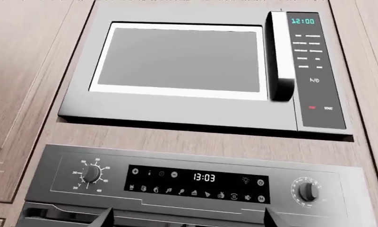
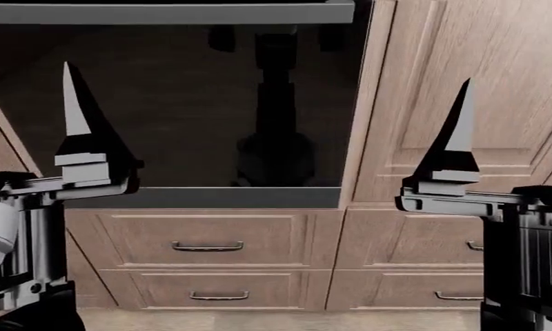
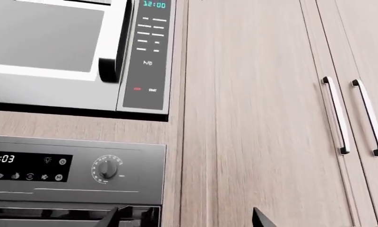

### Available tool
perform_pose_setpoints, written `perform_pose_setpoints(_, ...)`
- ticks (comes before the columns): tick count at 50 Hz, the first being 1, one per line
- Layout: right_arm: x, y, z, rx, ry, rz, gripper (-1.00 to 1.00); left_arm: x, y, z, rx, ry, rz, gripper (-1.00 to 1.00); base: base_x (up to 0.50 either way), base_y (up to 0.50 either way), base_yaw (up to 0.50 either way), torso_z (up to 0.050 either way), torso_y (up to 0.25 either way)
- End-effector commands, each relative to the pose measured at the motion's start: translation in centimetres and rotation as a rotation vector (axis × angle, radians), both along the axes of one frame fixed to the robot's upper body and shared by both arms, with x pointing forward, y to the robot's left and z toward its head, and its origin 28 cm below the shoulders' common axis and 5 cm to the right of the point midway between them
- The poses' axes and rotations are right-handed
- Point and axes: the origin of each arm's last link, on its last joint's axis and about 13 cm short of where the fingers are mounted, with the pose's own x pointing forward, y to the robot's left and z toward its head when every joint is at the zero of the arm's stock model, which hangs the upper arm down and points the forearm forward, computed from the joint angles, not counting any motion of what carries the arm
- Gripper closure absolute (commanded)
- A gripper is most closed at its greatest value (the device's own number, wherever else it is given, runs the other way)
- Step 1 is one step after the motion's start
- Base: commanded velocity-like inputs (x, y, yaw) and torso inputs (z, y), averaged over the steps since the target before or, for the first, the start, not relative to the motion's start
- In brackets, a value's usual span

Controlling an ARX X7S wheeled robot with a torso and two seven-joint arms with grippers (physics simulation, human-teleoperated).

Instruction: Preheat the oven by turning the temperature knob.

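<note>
The oven's grey control panel [image 1: 195, 182] carries a left knob [image 1: 90, 174] ringed with numbers, a dark display reading 13:03, and a right knob [image 1: 308, 191]. The right knob also shows in the right wrist view [image 3: 107, 169]. In the head view the oven's dark glass door [image 2: 184, 117] fills the middle, with its bar handle [image 2: 165, 12] at the top edge. My left gripper [image 1: 189, 220] is open and empty, held back from the panel. My right gripper [image 3: 185, 220] is open and empty, facing the panel's right edge and the wood cabinet. Both grippers, left [image 2: 78, 131] and right [image 2: 452, 138], point upward.
A built-in microwave [image 1: 183, 59] sits above the oven. Light wood drawers [image 2: 207, 241] with small metal handles lie below the oven door. Tall wood cabinet doors with two long handles [image 3: 337, 116] stand to the oven's right.
</note>
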Motion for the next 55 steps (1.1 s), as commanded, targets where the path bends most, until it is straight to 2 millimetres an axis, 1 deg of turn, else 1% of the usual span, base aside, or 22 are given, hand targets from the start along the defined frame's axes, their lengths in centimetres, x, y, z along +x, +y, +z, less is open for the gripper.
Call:
perform_pose_setpoints(1,-0.08,-0.04,0.10,-0.001,-0.006,-0.003,-1.00,-0.05,0.00,0.08,0.000,-0.004,0.000,-1.00,0.00,0.35,0.00,0.000,0.000)
perform_pose_setpoints(11,0.03,-0.05,0.13,0.000,-0.006,-0.005,-1.00,-0.18,0.00,0.20,-0.001,-0.005,-0.001,-1.00,0.00,0.36,0.00,0.000,0.000)
perform_pose_setpoints(27,-0.05,-0.04,0.09,-0.001,-0.004,-0.003,-1.00,-0.20,0.02,0.15,-0.001,-0.005,0.001,-1.00,0.00,0.50,0.00,0.000,0.000)
perform_pose_setpoints(38,0.16,0.01,0.05,-0.001,-0.011,0.000,-1.00,-0.20,0.04,0.22,-0.001,-0.008,0.000,-1.00,0.00,0.00,0.00,0.000,0.000)
perform_pose_setpoints(43,0.19,0.03,0.06,0.000,-0.012,0.002,-1.00,-0.24,0.07,0.26,-0.002,-0.009,0.001,-1.00,0.00,0.26,0.00,0.000,0.000)
perform_pose_setpoints(55,-0.22,-0.05,0.11,-0.003,-0.014,0.001,-1.00,-0.22,0.08,0.25,0.001,-0.010,0.004,-1.00,0.00,0.08,0.00,0.000,0.000)
